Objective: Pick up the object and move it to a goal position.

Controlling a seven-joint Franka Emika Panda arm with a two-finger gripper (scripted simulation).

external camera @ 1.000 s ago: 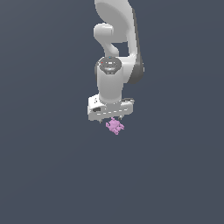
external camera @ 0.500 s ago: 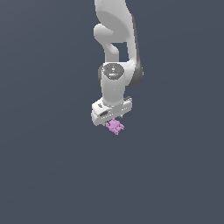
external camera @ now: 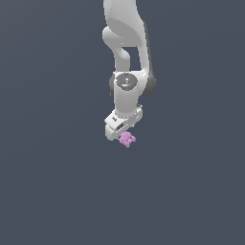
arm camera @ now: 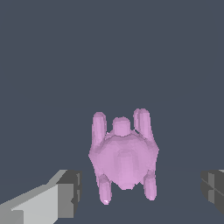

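The object (external camera: 127, 139) is a tiny pink-lilac lump with several short stubby prongs, lying on the dark grey floor. In the exterior view my white gripper (external camera: 123, 133) hangs directly over it, with the hand almost touching it. In the wrist view the object (arm camera: 124, 157) sits between my two fingertips (arm camera: 70, 192), with a clear gap on each side. The gripper (arm camera: 140, 193) is open and holds nothing.
A plain dark grey floor (external camera: 57, 191) fills both views. No other objects, containers or markers show.
The hand has come down a little over the object and its wrist has turned. The object has stayed where it was.
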